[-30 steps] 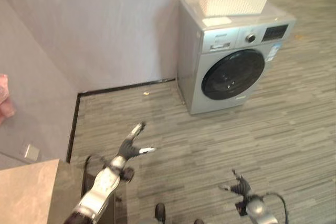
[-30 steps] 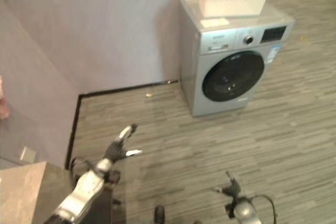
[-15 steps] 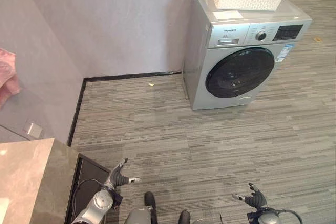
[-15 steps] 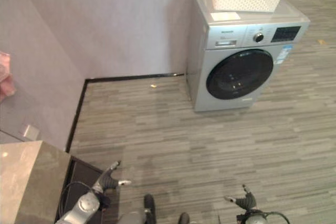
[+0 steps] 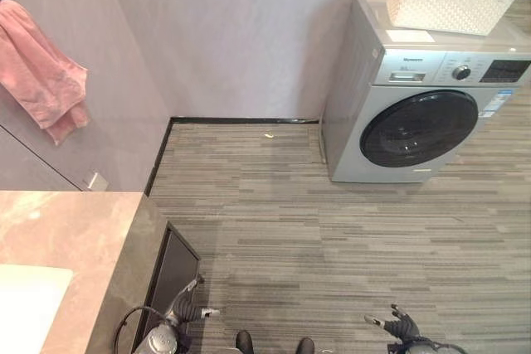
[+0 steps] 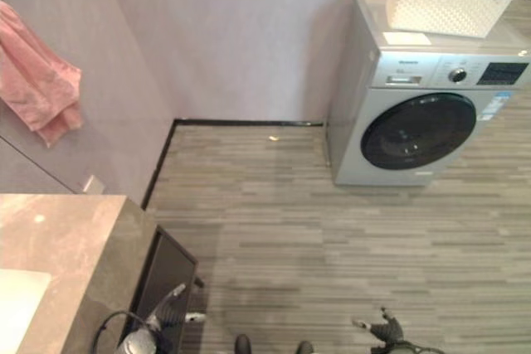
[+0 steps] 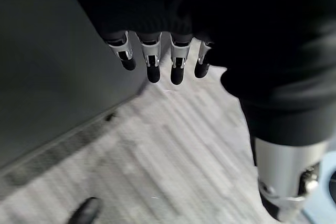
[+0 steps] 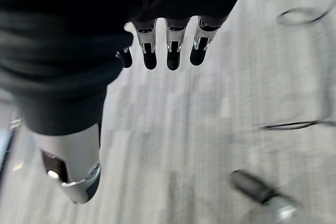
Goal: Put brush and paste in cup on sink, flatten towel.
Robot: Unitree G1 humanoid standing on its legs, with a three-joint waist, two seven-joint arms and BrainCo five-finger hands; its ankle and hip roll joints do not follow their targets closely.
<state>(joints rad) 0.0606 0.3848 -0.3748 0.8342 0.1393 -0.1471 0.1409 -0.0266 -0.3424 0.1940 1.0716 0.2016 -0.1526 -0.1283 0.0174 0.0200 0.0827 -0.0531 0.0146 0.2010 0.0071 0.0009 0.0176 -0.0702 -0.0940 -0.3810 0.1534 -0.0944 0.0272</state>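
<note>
Both robot hands, left robot hand (image 5: 189, 311) and right robot hand (image 5: 393, 325), hang spread and empty beside the bench (image 5: 75, 238); towel (image 5: 43, 80) hangs bunched above it.

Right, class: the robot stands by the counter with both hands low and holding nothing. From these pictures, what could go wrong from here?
1. The left hand hangs close to the dark cabinet side under the counter; raising the arm may clip the edge.
2. The pink towel hangs bunched on the wall; one open hand may drag it down rather than flatten it.
3. The right hand is low over the floor, far from the counter.
</note>
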